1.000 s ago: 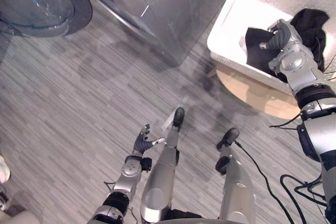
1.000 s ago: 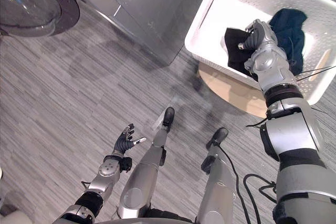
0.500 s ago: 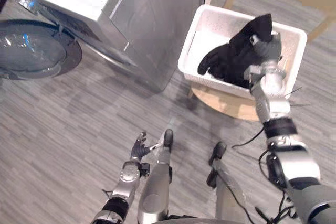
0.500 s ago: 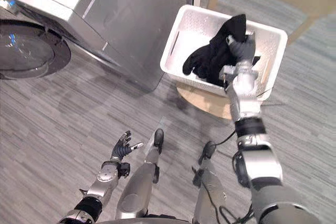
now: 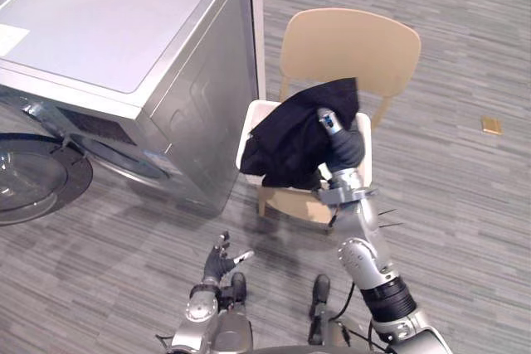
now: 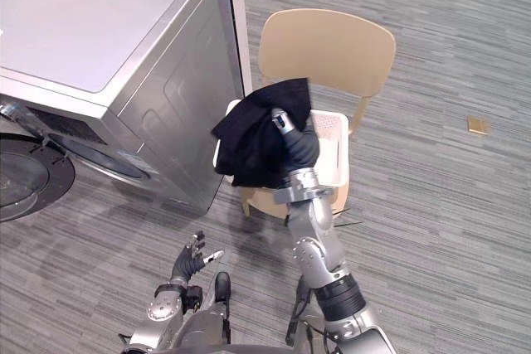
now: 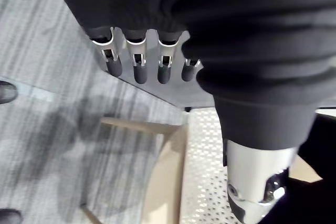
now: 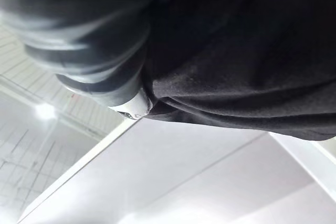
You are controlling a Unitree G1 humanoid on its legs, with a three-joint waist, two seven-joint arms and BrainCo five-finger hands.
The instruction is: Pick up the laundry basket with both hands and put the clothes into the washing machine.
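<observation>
Above half-covered basket (image 5: 363,140), black garment (image 5: 290,140) over right robot hand (image 5: 343,148).

We see a tan wooden chair (image 5: 348,51) with a rounded backrest, standing on a grey plank floor (image 5: 465,230). Slim posts run down from the backrest, and the front edge of the seat (image 5: 286,203) shows lower down. Just beside the chair, on its left, stands a narrow white upright strip (image 5: 256,14). Well apart from the chair, on its right, a small square tan plate (image 5: 491,125) lies flat on the floor.
</observation>
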